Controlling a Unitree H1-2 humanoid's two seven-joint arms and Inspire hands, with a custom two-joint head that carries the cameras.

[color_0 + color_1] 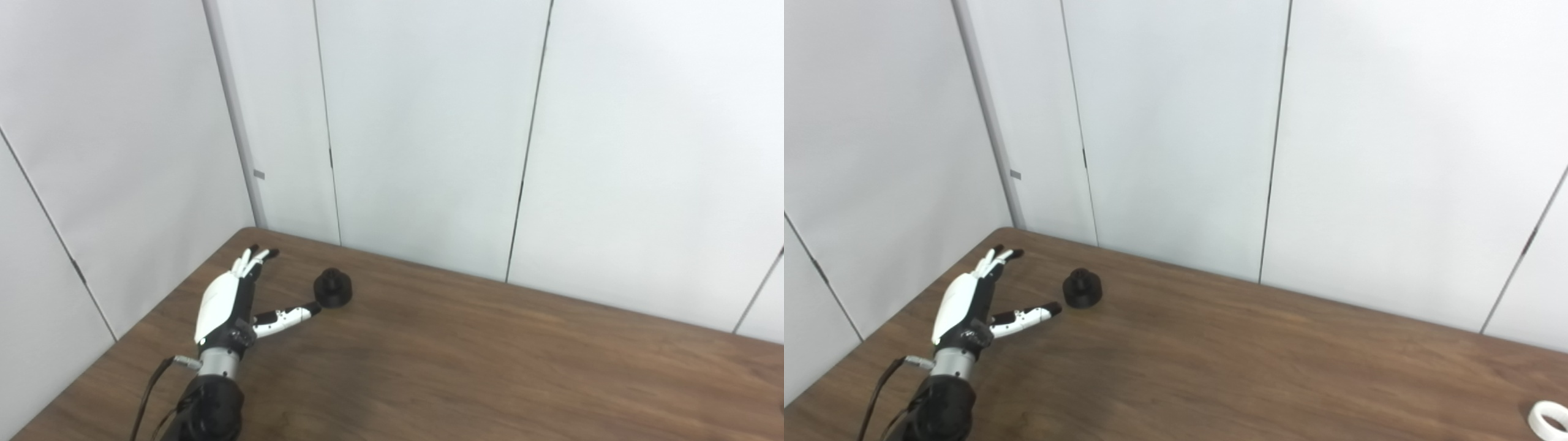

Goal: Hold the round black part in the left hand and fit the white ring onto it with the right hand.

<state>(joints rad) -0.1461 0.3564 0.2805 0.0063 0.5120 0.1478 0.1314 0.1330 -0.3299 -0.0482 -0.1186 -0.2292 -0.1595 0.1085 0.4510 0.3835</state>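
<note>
Just beside the round black part, the left robot hand, fingers spread (nothing held).

L hand open on table, thumb by black part

Left hand with a white shell on its back, black underside and white fingers tipped in black. Silver cuff at the wrist above a black forearm. Thin dark cable plugged in beside the cuff.
</note>
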